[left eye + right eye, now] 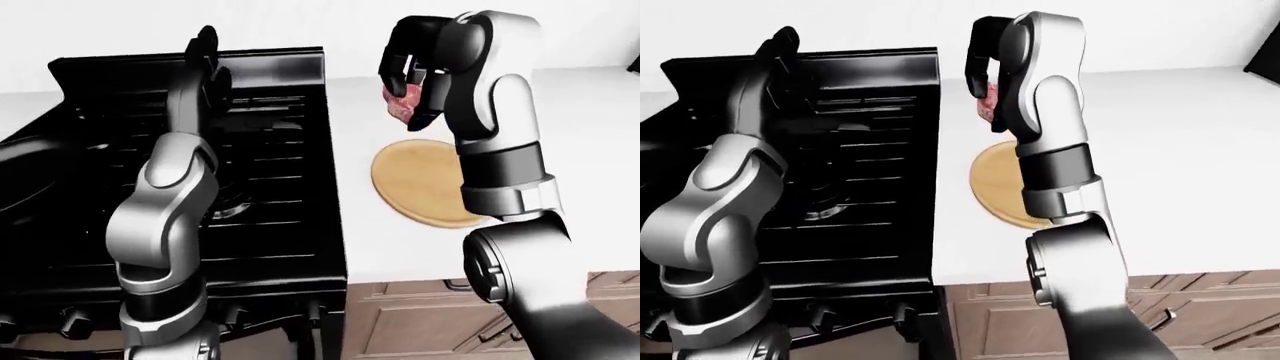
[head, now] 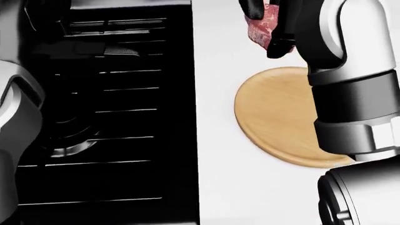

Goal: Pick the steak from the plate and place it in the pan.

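Steak point(image 1: 403, 102) clamped in my right hand point(image 1: 408, 82) above the plate point(image 1: 425, 182), partly finger-hidden; left hand's point(image 1: 207, 64) grip unreadable.

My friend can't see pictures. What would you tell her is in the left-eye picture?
A robot's right hand holds a red steak in the air above a round wooden plate on a white counter. To the left is a black stove, with the robot's left arm raised over it.
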### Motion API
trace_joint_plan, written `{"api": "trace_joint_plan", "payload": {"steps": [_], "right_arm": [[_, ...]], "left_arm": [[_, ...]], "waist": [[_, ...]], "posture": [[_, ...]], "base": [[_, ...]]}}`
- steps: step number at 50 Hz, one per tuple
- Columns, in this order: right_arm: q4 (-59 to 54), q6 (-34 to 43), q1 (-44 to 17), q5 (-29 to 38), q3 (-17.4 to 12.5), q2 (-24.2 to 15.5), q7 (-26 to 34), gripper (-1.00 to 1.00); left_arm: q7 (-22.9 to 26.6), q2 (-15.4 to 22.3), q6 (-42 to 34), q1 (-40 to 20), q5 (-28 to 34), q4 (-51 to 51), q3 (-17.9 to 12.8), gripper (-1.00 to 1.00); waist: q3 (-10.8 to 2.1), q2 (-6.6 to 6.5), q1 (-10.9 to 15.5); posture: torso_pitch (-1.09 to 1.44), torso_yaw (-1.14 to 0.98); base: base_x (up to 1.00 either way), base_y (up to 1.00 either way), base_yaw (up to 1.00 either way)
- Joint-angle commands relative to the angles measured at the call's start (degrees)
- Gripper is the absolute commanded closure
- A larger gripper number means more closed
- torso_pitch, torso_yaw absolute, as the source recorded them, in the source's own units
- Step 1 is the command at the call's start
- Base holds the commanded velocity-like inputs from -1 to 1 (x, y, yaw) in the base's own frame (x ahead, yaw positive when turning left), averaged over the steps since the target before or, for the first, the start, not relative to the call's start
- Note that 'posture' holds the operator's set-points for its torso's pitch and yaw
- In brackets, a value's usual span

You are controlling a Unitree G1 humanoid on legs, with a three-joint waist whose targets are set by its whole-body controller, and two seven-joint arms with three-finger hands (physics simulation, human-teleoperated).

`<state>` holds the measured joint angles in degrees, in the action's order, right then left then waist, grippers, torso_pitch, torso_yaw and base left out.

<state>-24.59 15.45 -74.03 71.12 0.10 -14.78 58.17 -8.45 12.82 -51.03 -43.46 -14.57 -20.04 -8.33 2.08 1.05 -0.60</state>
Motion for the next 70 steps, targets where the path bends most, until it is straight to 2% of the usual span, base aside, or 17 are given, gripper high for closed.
{"api": "trace_joint_plan", "payload": {"steps": [1, 2, 3, 5, 10, 14, 17, 23, 28, 32, 36, 50, 60, 63, 65, 66, 70], "right_arm": [[2.2, -0.3, -2.4, 0.5, -0.6, -0.7, -1.6, 1.00], [2.1, -0.2, -2.4, 0.5, -0.6, -0.7, -1.7, 1.00], [2.0, -0.3, -2.4, 0.4, -0.6, -0.6, -1.8, 1.00], [2.0, -0.2, -2.4, 0.4, -0.6, -0.6, -1.9, 1.00], [2.1, -0.2, -2.4, 0.4, -0.6, -0.6, -1.8, 1.00], [1.9, -0.3, -2.5, 0.3, -0.6, -0.6, -1.9, 1.00], [1.8, -0.2, -2.6, 0.4, -0.6, -0.7, -2.1, 1.00], [1.2, -0.3, -3.2, 0.3, -0.6, -0.7, -2.3, 1.00], [0.9, -0.3, -3.5, 0.2, -0.7, -1.0, -2.4, 1.00], [0.5, -0.4, -3.8, 0.2, -0.7, -1.1, -2.5, 1.00], [0.2, -0.4, -4.0, 0.1, -0.7, -1.1, -2.6, 1.00], [1.1, -0.2, -3.1, 0.1, -0.6, -1.0, -2.6, 1.00], [1.7, -0.1, -2.6, 0.2, -0.6, -0.8, -2.4, 1.00], [1.5, -0.2, -2.6, 0.1, -0.7, -0.8, -2.6, 1.00], [1.5, -0.1, -2.6, 0.1, -0.7, -0.8, -2.6, 1.00], [1.5, -0.1, -2.7, 0.1, -0.7, -0.8, -2.7, 1.00], [1.5, -0.1, -2.6, 0.1, -0.7, -0.9, -2.7, 1.00]], "left_arm": [[0.0, 0.3, 1.7, -1.6, 0.1, -1.5, -0.2, -1.00], [0.0, 0.3, 1.7, -1.6, 0.1, -1.5, -0.2, -1.00], [0.1, 0.3, 1.8, -1.6, 0.1, -1.5, -0.2, -1.00], [0.2, 0.3, 2.0, -1.5, 0.2, -1.2, -0.2, -1.00], [0.2, 0.2, 2.3, -1.4, 0.3, -1.1, -0.1, -1.00], [0.2, 0.1, 2.1, -1.4, 0.4, -1.3, 0.0, -1.00], [0.2, 0.1, 1.9, -1.5, 0.4, -1.5, 0.0, -1.00], [0.3, 0.1, 1.8, -1.4, 0.5, -1.6, 0.0, -1.00], [0.5, 0.1, 1.9, -1.3, 0.5, -1.6, -0.1, -1.00], [0.5, 0.1, 2.0, -1.4, 0.5, -1.5, -0.1, -1.00], [0.5, 0.1, 1.9, -1.6, 0.5, -1.4, -0.1, -1.00], [0.7, 0.1, 1.6, -1.5, 0.8, -2.3, 0.2, -1.00], [0.8, 0.1, 0.9, -1.8, 1.0, -3.1, 0.1, -1.00], [0.9, 0.1, 1.4, -1.5, 1.2, -2.8, 0.2, -1.00], [0.9, 0.1, 1.4, -1.5, 1.2, -2.7, 0.2, -1.00], [0.9, 0.1, 1.4, -1.5, 1.2, -2.7, 0.2, -1.00], [0.9, 0.0, 1.1, -1.8, 1.3, -2.8, 0.2, -1.00]], "waist": [[-1.52, 0.95, 0.0], [-1.99, 2.77, 0.1], [-1.71, 0.18, 0.1], [-1.75, 1.74, 0.8], [-1.00, -0.12, 1.5], [-1.02, -2.99, 1.1], [-2.12, -7.61, 0.6], [0.02, 1.35, 0.3], [-2.09, 1.22, 0.2], [-0.91, -1.01, 0.2], [-2.06, -7.91, -0.2], [-0.75, 1.78, -0.4], [-0.86, -0.80, -0.1], [-1.14, -4.21, -0.5], [-2.39, -9.51, -0.5], [-1.56, -5.89, -0.5], [-1.68, -4.75, -0.4]], "posture": [[0.00, 0.00], [0.00, 0.00], [0.00, 0.00], [0.00, 0.00], [0.00, 0.00], [0.00, 0.00], [0.00, 0.00], [0.00, 0.00], [0.00, 0.00], [0.00, 0.00], [0.00, 0.00], [0.00, 0.00], [0.00, 0.00], [0.00, 0.00], [0.00, 0.00], [0.00, 0.00], [0.00, 0.00]], "base": [[0.00, 0.00, 0.45], [0.00, 0.00, 0.44], [0.00, 0.00, 0.45], [0.00, 0.00, 0.44], [0.00, 0.00, 0.48], [0.00, 0.00, 0.51], [0.00, 0.00, 0.52], [0.00, 0.51, 0.00], [0.00, 0.52, 0.00], [0.00, 0.52, 0.00], [0.00, 0.52, 0.00], [0.00, 0.52, 0.00], [0.00, 0.52, 0.00], [0.00, 0.55, 0.00], [0.00, 0.55, 0.00], [0.00, 0.55, 0.00], [0.00, 0.55, 0.00]]}}
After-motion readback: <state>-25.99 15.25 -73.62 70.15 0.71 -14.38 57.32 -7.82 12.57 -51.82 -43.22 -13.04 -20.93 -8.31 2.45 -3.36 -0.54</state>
